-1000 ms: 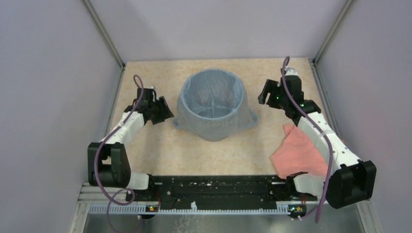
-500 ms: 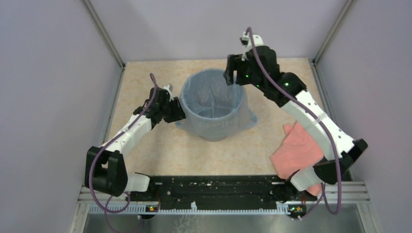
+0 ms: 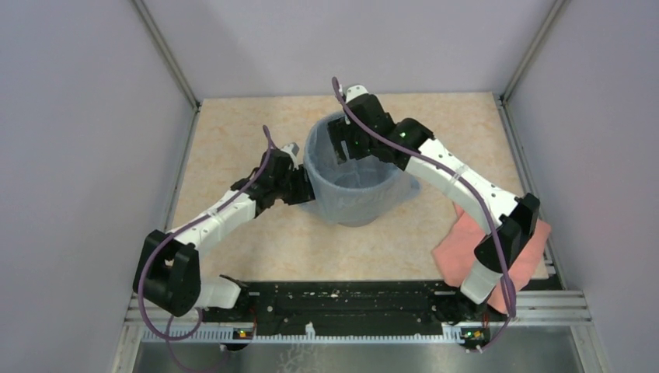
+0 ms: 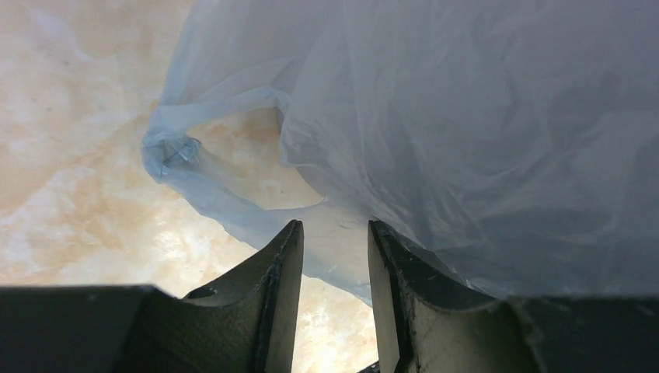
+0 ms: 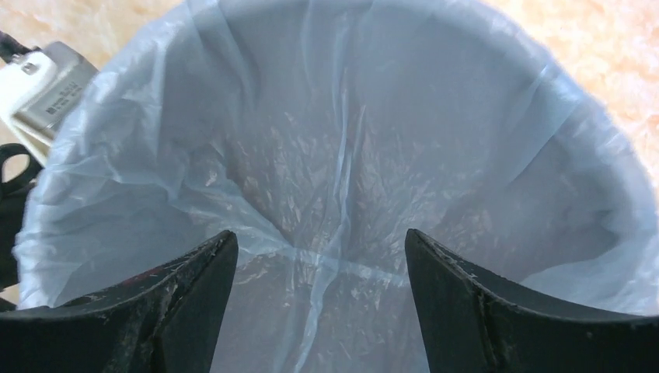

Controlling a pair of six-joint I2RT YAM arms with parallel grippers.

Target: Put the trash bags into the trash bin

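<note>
- The left gripper (image 4: 334, 229) has its jaws at a narrow gap, low against the left wall of the trash bin (image 3: 350, 217). A fold of the trash bag (image 4: 466, 116) lies in the gap, and I judge it not yet pinched.
- The right gripper (image 5: 320, 237) hangs wide and empty over the bin's mouth, pointing down at the film lining the inside.
- The bag already lines the bin, and its surplus is draped over the rim and down the outside. One handle loop (image 4: 175, 151) trails on the table (image 3: 233, 132).
- The bin stands mid-table, toward the far edge. The pink cloth (image 3: 466, 249) lies near the right near corner.
- The film is likely featherlight, limp and slick, and it may tear if dragged on the rim. The best hold is a bunched fold or the handle loop, not a single flat layer.
- A second ago both arms were just outside the bin on either side. Now the left has come in and narrowed its jaws, and the right has swung over the mouth.
</note>
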